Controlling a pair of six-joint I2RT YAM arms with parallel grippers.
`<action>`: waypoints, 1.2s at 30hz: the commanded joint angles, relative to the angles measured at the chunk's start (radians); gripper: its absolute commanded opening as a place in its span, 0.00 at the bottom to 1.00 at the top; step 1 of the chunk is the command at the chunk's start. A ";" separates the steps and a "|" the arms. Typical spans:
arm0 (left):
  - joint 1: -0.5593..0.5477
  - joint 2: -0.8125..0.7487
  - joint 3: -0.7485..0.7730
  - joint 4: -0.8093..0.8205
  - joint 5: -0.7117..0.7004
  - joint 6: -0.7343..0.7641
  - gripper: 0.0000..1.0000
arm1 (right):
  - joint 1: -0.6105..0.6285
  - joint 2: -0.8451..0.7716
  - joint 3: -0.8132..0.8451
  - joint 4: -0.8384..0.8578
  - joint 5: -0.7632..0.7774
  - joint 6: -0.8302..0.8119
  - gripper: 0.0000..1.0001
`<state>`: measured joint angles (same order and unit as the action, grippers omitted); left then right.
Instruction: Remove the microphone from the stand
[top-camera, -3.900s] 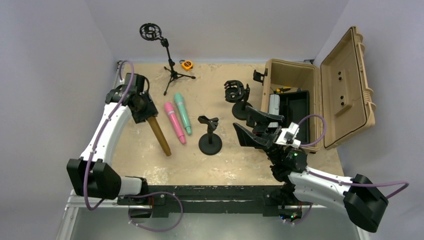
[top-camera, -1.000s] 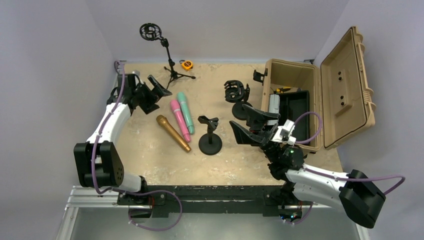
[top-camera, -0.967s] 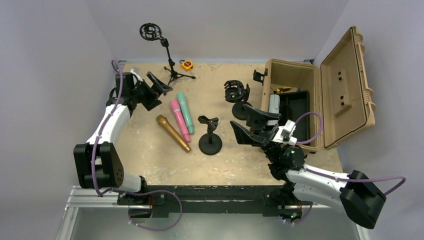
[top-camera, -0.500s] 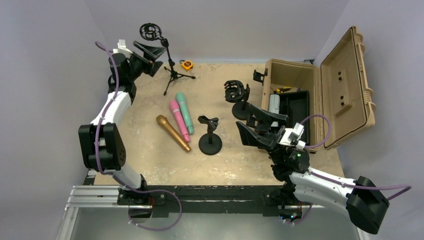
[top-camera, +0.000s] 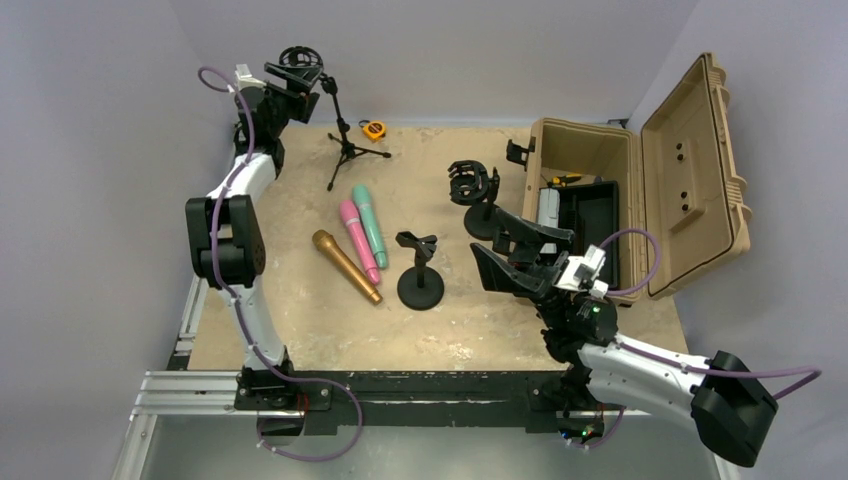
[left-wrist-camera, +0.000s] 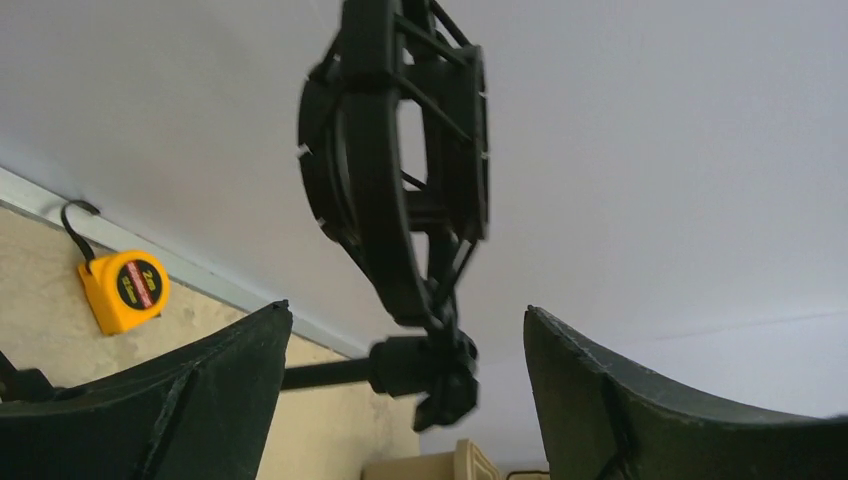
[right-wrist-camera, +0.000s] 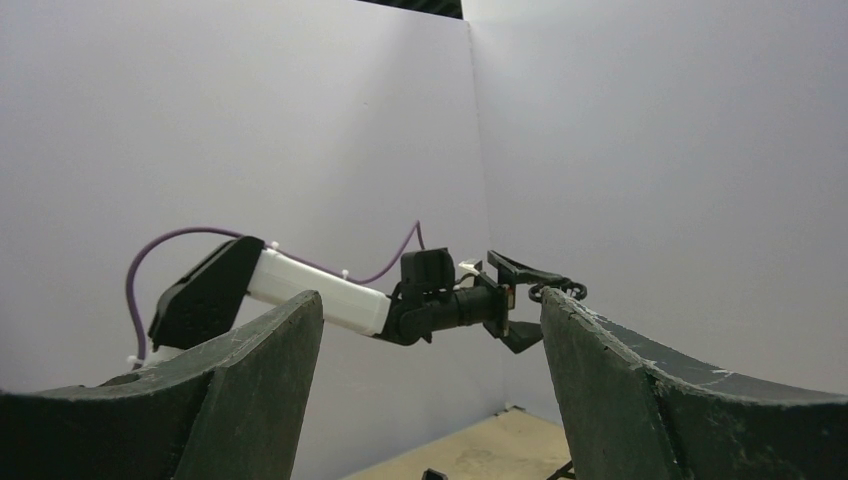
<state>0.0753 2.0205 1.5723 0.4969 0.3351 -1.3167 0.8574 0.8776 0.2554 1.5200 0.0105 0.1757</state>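
the open tan plastic hard case (top-camera: 690, 150) stands just to the right of the right claw (top-camera: 483, 232). that claw is spread wide, grasps nothing and hovers above the sand-coloured table (top-camera: 300, 320). the left claw (left-wrist-camera: 400, 312) is raised high at the far corner, also released, and its fingers flank the black ring-shaped shock mount (left-wrist-camera: 395, 170) of the thin black tripod stand (top-camera: 345, 140) without touching it. the ring looks empty.

no microphone sits in any holder i can see. the black round-based clip stand (top-camera: 420, 275) and the black round-based cradle stand (top-camera: 472, 185), both near the right claw's left side, look bare too. the gold-coloured metal microphone (top-camera: 345, 267) lies flat on the table, well below the left claw and towards the arm bases. it touches or nearly touches the pink microphone (top-camera: 357, 240), with the teal microphone (top-camera: 370, 225) alongside that one.

the gold microphone is probably rigid, smooth, fairly weighty at the head and apt to roll. the best hold is likely across the middle of the handle. the tripod looks light and easily tipped, and its mount is probably springy.

the small orange tape measure (left-wrist-camera: 125, 290), down to the right of the left claw, has a round black label. its writing is too blurred to read.
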 joint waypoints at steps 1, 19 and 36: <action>-0.021 0.059 0.137 -0.001 -0.055 0.105 0.80 | 0.000 0.014 0.009 0.017 0.033 -0.009 0.78; -0.015 0.059 0.348 -0.279 -0.131 0.380 0.05 | 0.000 -0.055 -0.008 -0.004 0.030 0.000 0.78; 0.044 -0.389 0.006 -0.368 -0.281 0.598 0.00 | 0.000 -0.036 -0.012 0.018 0.011 0.007 0.78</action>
<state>0.1024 1.7782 1.6318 0.0486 0.0998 -0.7902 0.8574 0.8330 0.2520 1.5043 0.0330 0.1761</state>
